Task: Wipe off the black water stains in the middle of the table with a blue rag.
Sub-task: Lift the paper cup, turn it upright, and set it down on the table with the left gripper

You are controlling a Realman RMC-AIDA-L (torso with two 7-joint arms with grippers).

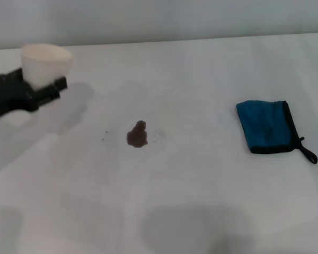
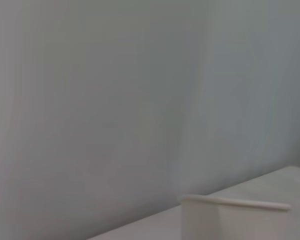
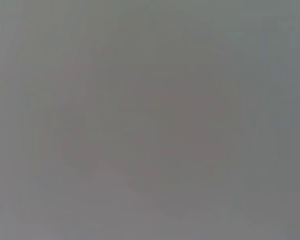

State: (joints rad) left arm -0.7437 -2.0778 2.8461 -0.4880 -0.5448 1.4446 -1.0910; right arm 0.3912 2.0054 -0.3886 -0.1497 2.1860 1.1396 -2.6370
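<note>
The water stains (image 1: 137,134) form a small dark brown blotch in the middle of the white table (image 1: 191,201), with tiny specks just to its left. The blue rag (image 1: 266,126) lies flat at the right, black-edged, its loop pointing toward the front right. My left gripper (image 1: 38,83) is at the far left, well away from the stain, shut on a white cup (image 1: 46,63) held upright. The cup's rim (image 2: 235,203) also shows in the left wrist view. My right gripper is out of view, and the right wrist view shows only plain grey.
A pale wall (image 1: 159,18) runs along the table's far edge. Soft grey shadows lie on the table near the front edge and under the left arm.
</note>
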